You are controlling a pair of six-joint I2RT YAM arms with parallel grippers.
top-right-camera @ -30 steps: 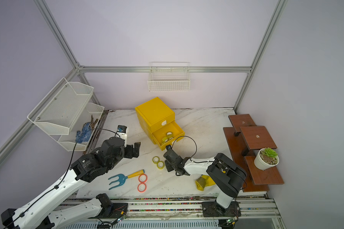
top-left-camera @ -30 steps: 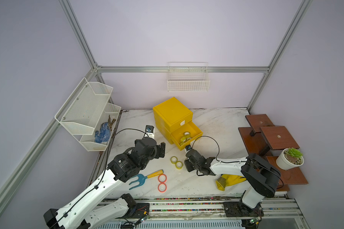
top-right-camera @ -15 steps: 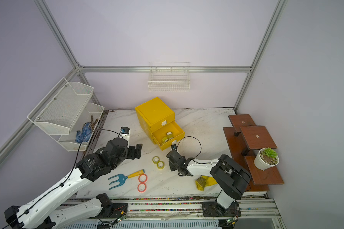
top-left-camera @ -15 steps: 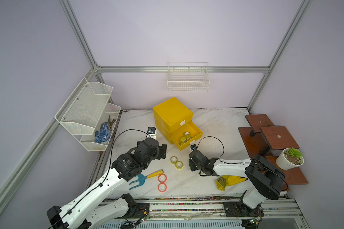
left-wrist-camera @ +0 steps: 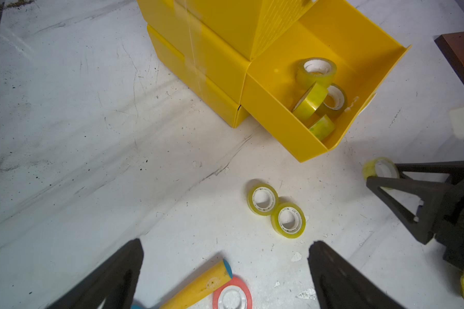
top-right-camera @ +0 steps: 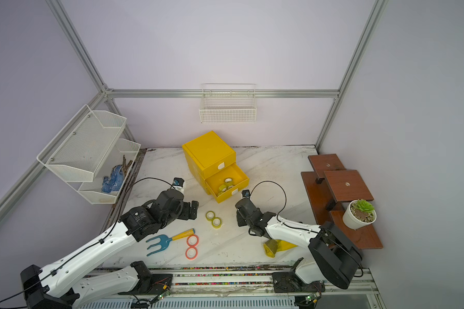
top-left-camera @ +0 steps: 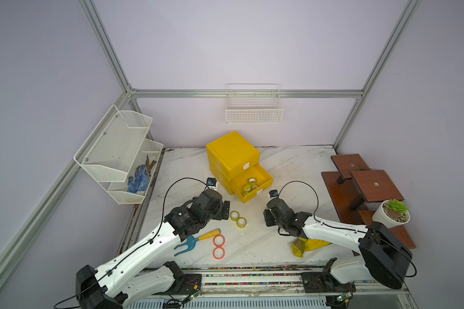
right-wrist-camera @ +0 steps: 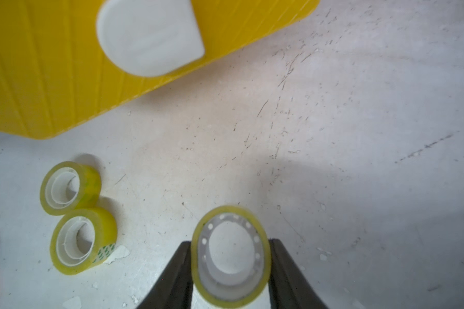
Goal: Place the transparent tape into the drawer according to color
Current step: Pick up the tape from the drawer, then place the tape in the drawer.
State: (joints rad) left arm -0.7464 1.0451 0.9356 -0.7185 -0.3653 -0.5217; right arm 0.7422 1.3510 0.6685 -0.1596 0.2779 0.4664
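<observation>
And there it was: the right pincer had clamped a yellow-green tape roll, one dark finger pressed on each side of the rim. The roll stood on edge, its white core turned toward the wrist camera. We could not tell whether it touched the counter or hung just above it.

Straight ahead of that pincer, close by, we saw the drawer pulled out of the yellow cabinet, its front with the white tab facing the fingertips. The drawer above it was shut. Several yellow-green rolls inside lay piled toward the front, some flat and some tipped on edge.

Between the two pincers we had two loose rolls of the same yellow-green, lying flat on the counter and touching each other. From the left pincer they sat just ahead of the fingertips, a little toward the right pincer's side.

The left pincer itself was spread wide with nothing in it, both fingers hovering over bare counter and well apart from the drawer.

Behind the left fingertips, toward the arm's base, we spotted two pink rings lying flat and close together. A blue garden fork lay there too, the end of its yellow handle just beside the nearer ring. In the left wrist view only one ring showed, low between the fingers.
</observation>
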